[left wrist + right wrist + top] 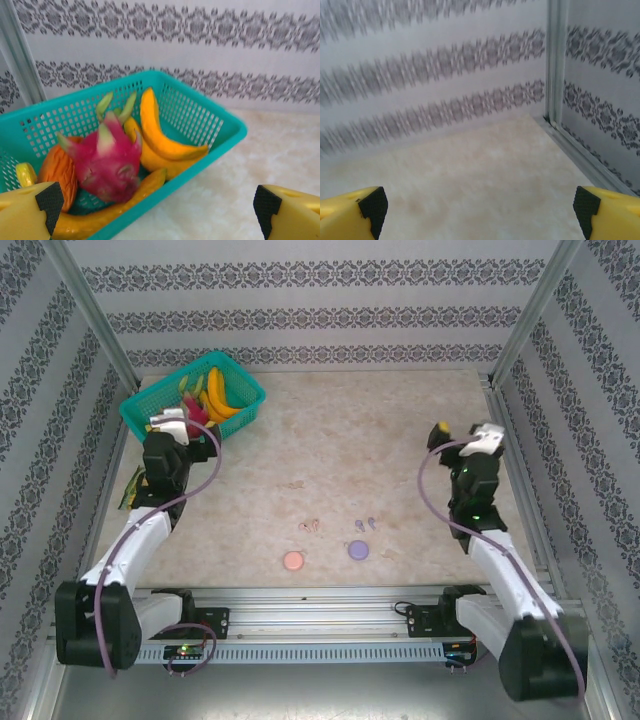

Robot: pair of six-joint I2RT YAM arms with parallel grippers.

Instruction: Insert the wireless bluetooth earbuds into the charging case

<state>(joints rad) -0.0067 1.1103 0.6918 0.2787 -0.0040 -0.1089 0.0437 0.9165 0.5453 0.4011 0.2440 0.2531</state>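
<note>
left gripper [159, 206]: spread wide, empty, facing the basket [200, 115]
right gripper [480, 205]: spread wide, empty
earbuds [311, 526]: tiny (a clumsy pinch probably flicks them away)
cases [293, 561]: may skid if bumped

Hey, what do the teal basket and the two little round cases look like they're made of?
Teal basket: likely moulded plastic, slightly glossy, given its even grid of holes and smooth rim. Pink case and lilac case: probably smooth plastic, going by their flat, even colour, though they are too small to be sure.
</note>
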